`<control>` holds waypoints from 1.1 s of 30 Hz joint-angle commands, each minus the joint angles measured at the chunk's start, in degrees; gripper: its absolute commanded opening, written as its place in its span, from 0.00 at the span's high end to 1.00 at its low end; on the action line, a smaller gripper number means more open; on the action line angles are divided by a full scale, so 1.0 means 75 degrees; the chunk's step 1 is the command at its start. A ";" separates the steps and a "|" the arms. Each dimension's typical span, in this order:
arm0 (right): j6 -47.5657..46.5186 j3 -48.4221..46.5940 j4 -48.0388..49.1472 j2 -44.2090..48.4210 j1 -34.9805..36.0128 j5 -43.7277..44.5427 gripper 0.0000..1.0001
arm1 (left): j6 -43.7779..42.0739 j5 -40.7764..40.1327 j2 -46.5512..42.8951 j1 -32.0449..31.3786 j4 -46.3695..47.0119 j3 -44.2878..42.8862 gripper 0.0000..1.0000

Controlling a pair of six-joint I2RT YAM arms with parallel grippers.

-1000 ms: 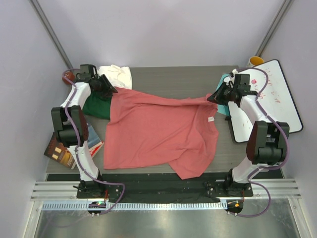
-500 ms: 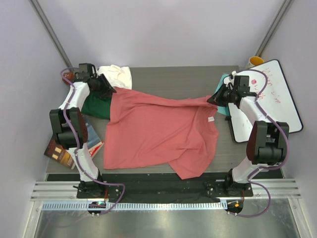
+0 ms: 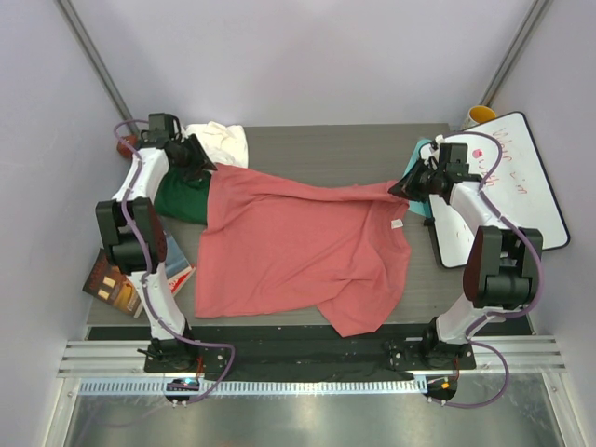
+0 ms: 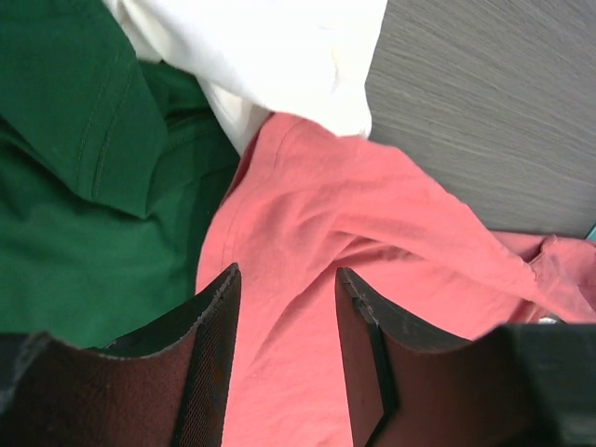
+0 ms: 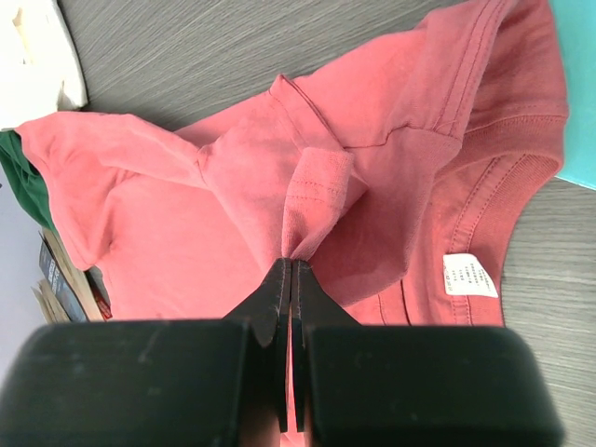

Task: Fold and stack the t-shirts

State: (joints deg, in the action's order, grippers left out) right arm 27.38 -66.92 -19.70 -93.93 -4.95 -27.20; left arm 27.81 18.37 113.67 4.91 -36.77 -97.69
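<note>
The salmon-pink t-shirt (image 3: 298,247) lies spread over the table, its white neck label (image 3: 397,223) toward the right. My right gripper (image 3: 402,186) is shut on a bunched fold of the pink shirt (image 5: 317,186) beside the collar, with the label (image 5: 468,276) just to its right. My left gripper (image 3: 198,156) hovers open above the pink shirt's back-left corner (image 4: 372,214), with nothing between its fingertips (image 4: 284,272). The dark green t-shirt (image 3: 182,200) lies crumpled under that corner, and the cream-white t-shirt (image 3: 219,142) sits behind it. Both also show in the left wrist view, the green shirt (image 4: 74,186) and the cream shirt (image 4: 270,56).
A whiteboard (image 3: 507,186) leans off the table's right side, with a teal item (image 3: 424,203) under its edge. Glossy books (image 3: 116,284) lie at the left edge by the left arm. An orange cup (image 3: 481,114) stands at the back right.
The left gripper has widened slightly above the pink shirt's corner, which now lies free. The right gripper has kept its hold and place.
</note>
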 commanded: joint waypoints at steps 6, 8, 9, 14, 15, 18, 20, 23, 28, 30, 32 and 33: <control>0.0006 -0.0546 0.0213 -0.0214 0.0016 -0.0006 0.99 | -0.0123 0.0070 0.0969 0.0025 -0.0112 -0.1177 0.53; 0.0006 -0.0582 0.0202 -0.0249 0.0016 -0.0006 0.99 | -0.0111 0.0152 0.1097 0.0025 -0.0101 -0.1248 0.53; -0.0005 -0.0640 0.0213 -0.0284 0.0016 0.0006 0.99 | -0.0088 0.0141 0.1121 0.0025 -0.0101 -0.1306 0.53; 0.0041 -0.0898 0.0178 -0.0437 0.0027 -0.0018 0.99 | -0.0099 0.0129 0.1286 0.0025 -0.0112 -0.1470 0.53; 0.0064 -0.0991 0.0178 -0.0495 0.0016 -0.0029 0.99 | -0.0111 0.0129 0.1367 0.0037 -0.0124 -0.1564 0.53; 0.0076 -0.1155 0.0190 -0.0589 0.0016 -0.0064 0.99 | -0.0122 0.0152 0.1473 0.0049 -0.0147 -0.1751 0.53; 0.0076 -0.1191 0.0190 -0.0694 0.0016 -0.0088 0.99 | -0.0122 0.0199 0.1613 0.0049 -0.0136 -0.1869 0.53; 0.0065 -0.1180 0.0178 -0.0753 0.0016 -0.0123 0.99 | -0.0076 0.0328 0.1824 0.0049 -0.0136 -0.2115 0.53; 0.0065 -0.1168 0.0190 -0.0753 0.0016 -0.0123 0.99 | -0.0075 0.0398 0.2012 0.0049 -0.0101 -0.2244 0.53; 0.0053 -0.1203 0.0166 -0.0753 0.0016 -0.0123 0.99 | -0.0087 0.0410 0.2059 0.0049 -0.0101 -0.2244 0.53; 0.0065 -0.1203 0.0166 -0.0765 0.0016 -0.0112 0.99 | -0.0076 0.0468 0.2106 0.0049 -0.0066 -0.2244 0.53; 0.0053 -0.1203 0.0178 -0.0753 0.0016 -0.0100 0.99 | -0.0052 0.0480 0.2118 0.0049 -0.0042 -0.2244 0.53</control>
State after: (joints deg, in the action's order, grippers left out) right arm 27.57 -73.63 -19.75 -99.81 -4.95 -27.38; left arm 27.83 20.14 129.51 4.91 -38.02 -112.60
